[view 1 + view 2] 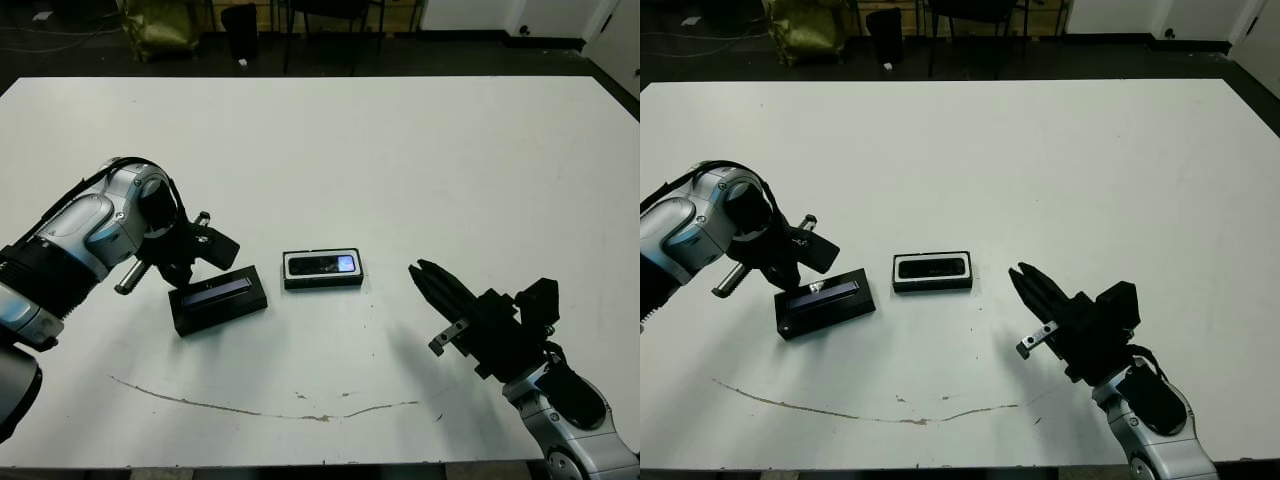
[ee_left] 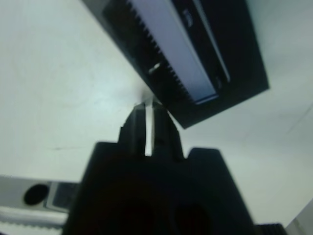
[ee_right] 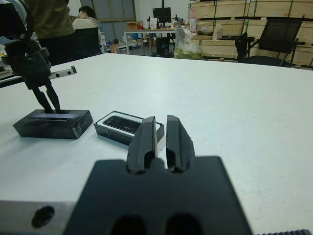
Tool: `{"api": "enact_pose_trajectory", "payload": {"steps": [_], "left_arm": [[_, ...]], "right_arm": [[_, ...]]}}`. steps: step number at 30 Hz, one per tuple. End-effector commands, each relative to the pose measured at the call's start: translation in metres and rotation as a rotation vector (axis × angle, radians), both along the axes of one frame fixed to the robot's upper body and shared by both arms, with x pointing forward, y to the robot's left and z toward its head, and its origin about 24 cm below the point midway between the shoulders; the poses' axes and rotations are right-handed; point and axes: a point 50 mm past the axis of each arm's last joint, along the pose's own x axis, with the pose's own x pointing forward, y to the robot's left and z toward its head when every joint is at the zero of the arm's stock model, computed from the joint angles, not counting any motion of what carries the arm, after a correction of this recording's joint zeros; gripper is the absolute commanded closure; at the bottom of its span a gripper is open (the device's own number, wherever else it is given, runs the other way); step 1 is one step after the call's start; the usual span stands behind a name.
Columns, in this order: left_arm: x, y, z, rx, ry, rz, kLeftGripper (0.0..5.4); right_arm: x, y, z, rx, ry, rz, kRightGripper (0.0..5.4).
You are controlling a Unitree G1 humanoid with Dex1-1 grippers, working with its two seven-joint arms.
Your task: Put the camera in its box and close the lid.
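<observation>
camera (image 1: 322,265) in box (image 1: 322,283), lengthwise left-right

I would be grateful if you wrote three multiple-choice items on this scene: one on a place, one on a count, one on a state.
1. Where is the camera?
A. in the box
B. on the lid
C. in the right gripper

2. How many black items lie on the table, counting the filled box as one?
A. one
B. two
C. four

3. How is the box?
A. open on top
B. covered by the lid
C. tipped on its side

Answers:
1 A, it lies inside the white lining.
2 B, the box and the lid beside it.
3 A, the lid lies apart, under the left gripper.
</observation>
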Motion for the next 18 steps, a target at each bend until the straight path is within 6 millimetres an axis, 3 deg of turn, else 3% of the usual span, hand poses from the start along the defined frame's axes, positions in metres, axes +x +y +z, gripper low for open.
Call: {"api": "enact_pose_trajectory", "payload": {"steps": [1,13,18], "left_arm": [[-0.009,-0.001,-0.013,0.016,0.069,-0.011,5.40],[-0.014,-0.002,-0.012,0.007,0.107,-0.041,5.40],[-0.003,0.012,-0.012,-0.026,-0.063,0.018,5.40]], "right_arm": [[0.001,-0.003,-0.002,-0.023,0.015,-0.016,5.39],[0.001,-0.003,-0.003,-0.018,0.022,-0.012,5.39],[0.000,-0.003,-0.004,-0.019,0.029,-0.024,5.39]]}}
